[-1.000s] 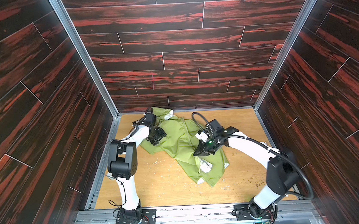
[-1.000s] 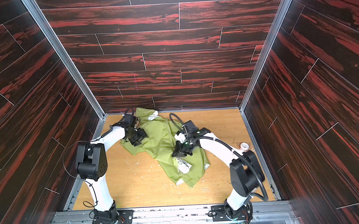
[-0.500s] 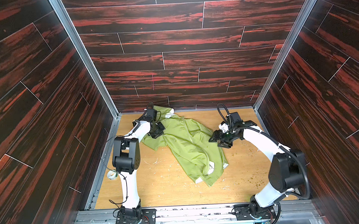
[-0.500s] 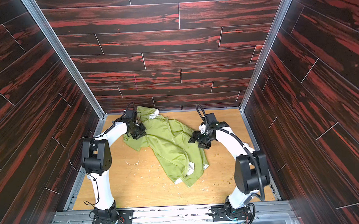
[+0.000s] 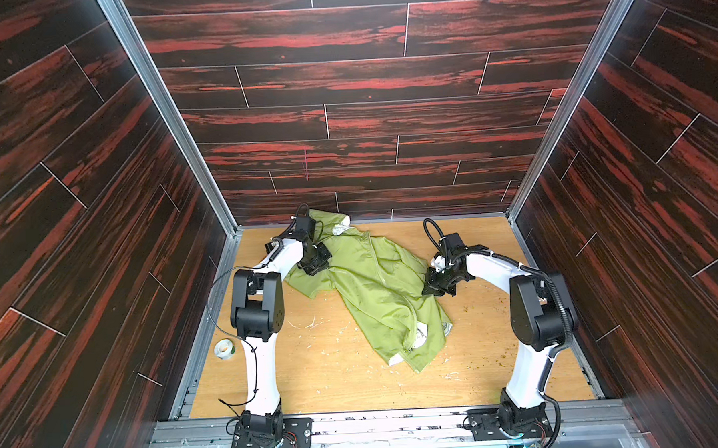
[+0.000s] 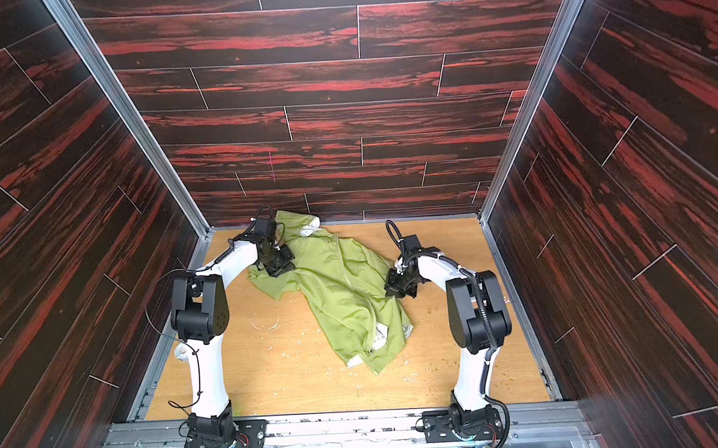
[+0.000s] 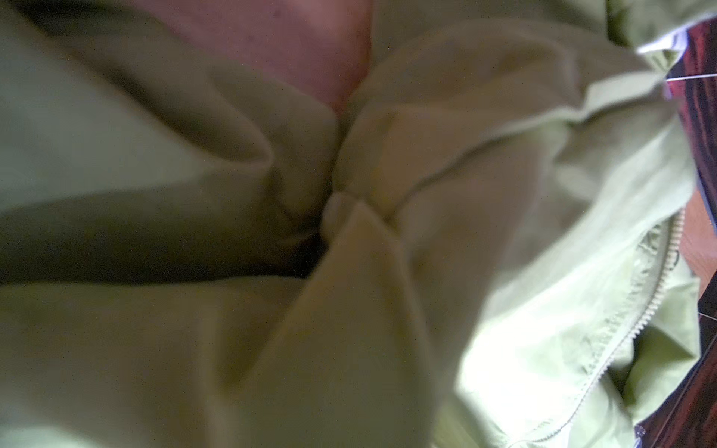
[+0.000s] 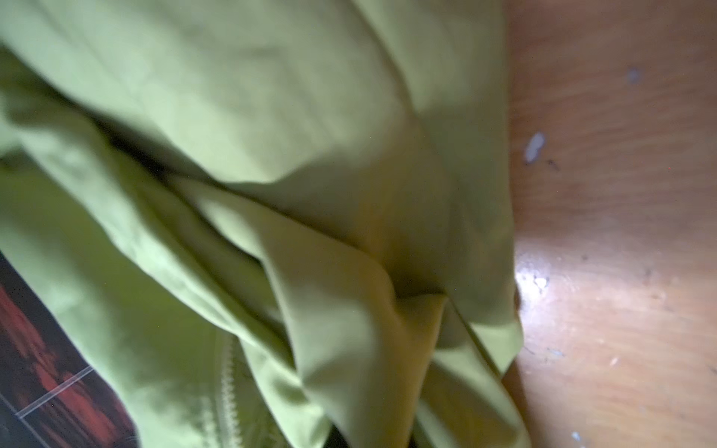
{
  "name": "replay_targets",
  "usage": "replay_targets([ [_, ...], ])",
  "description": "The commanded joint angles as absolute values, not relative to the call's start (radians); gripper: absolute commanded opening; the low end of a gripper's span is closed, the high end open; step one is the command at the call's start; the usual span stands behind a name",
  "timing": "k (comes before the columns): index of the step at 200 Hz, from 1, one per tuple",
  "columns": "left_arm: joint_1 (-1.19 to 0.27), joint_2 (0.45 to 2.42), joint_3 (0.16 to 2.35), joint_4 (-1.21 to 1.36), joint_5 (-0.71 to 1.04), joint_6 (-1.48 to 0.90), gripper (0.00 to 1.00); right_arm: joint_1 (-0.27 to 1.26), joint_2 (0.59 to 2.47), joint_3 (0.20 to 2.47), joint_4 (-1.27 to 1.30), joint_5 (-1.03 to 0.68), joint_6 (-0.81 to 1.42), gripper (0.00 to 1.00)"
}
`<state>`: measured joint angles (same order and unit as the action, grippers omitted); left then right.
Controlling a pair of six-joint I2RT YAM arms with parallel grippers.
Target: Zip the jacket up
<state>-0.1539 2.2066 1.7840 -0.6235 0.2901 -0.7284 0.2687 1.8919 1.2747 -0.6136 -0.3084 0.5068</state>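
The step in hand, as I judge it, is the spreading of the garment, before any work on the zipper itself. The left end effector (image 5: 316, 263) is clenched on a bunch of green cloth at the 10 o'clock part of the jacket (image 5: 372, 282). In the left wrist view the folds (image 7: 333, 201) run together into one pinched point, and a line of zipper teeth (image 7: 659, 279) passes at the side, apart from that point.

The jacket lies crumpled on the wooden surface (image 5: 314, 381). In both top views it runs as a long slanted band from about 11 o'clock, near the back wall, down to about 5 o'clock, where a bit of white lining (image 5: 422, 334) shows at the hem.

The right end effector (image 5: 433, 287) is at the 3 o'clock edge of the jacket, closed and grasping the cloth there. The right wrist view shows a thick fold (image 8: 349, 310) going into it, with more teeth (image 8: 229, 388) just beside.

So both grips are on plain fabric, not on the zipper. The next move calls for drawing the two grips apart, toward 9 and 3 o'clock, so that the front lies flat and both zipper edges come into sight. The slider I cannot find in any view, perhaps because the folds cover it.
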Motion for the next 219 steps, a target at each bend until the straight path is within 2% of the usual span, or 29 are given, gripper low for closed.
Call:
replay_targets([
  [1, -0.178, 2.257, 1.872, -0.638, 0.288, -0.714, 0.00, 0.258, 1.758, 1.170, -0.623, -0.337, 0.527, 0.00],
  [63, -0.257, 2.476, 2.268, -0.711, 0.316, -0.766, 0.00, 0.234, 1.546, 0.937, -0.651, -0.340, 0.558, 0.01],
  [70, -0.263, 2.498, 2.328, -0.731, 0.320, -0.772, 0.00, 0.229, 1.528, 0.937, -0.668, -0.333, 0.566, 0.10],
  [74, -0.266, 2.510, 2.359, -0.748, 0.321, -0.773, 0.00, 0.224, 1.515, 0.940, -0.678, -0.323, 0.573, 0.19],
  [76, -0.268, 2.513, 2.373, -0.756, 0.320, -0.774, 0.00, 0.223, 1.512, 0.941, -0.681, -0.323, 0.574, 0.20],
  [77, -0.268, 2.514, 2.380, -0.760, 0.320, -0.774, 0.02, 0.219, 1.506, 0.942, -0.686, -0.317, 0.576, 0.25],
  [79, -0.269, 2.520, 2.393, -0.768, 0.318, -0.773, 0.04, 0.218, 1.506, 0.944, -0.689, -0.315, 0.577, 0.26],
  [81, -0.271, 2.522, 2.405, -0.776, 0.319, -0.773, 0.07, 0.215, 1.496, 0.950, -0.697, -0.309, 0.581, 0.34],
  [90, -0.276, 2.523, 2.441, -0.805, 0.309, -0.772, 0.24, 0.206, 1.475, 0.977, -0.726, -0.283, 0.590, 0.51],
  [101, -0.280, 2.491, 2.438, -0.836, 0.299, -0.769, 0.43, 0.204, 1.453, 1.025, -0.771, -0.238, 0.596, 0.62],
  [110, -0.282, 2.439, 2.395, -0.847, 0.288, -0.761, 0.54, 0.204, 1.438, 1.058, -0.798, -0.215, 0.597, 0.65],
  [120, -0.284, 2.363, 2.299, -0.827, 0.271, -0.761, 0.60, 0.204, 1.423, 1.103, -0.825, -0.199, 0.599, 0.67],
  [158, -0.284, 2.020, 1.864, -0.735, 0.202, -0.777, 0.63, 0.262, 1.392, 1.206, -0.864, -0.241, 0.603, 0.62],
  [173, -0.286, 1.884, 1.691, -0.700, 0.208, -0.801, 0.61, 0.330, 1.411, 1.215, -0.851, -0.282, 0.616, 0.59],
  [219, -0.394, 1.543, 1.204, -0.592, 0.237, -0.873, 0.40, 0.537, 1.523, 1.162, -0.718, -0.409, 0.689, 0.63],
])
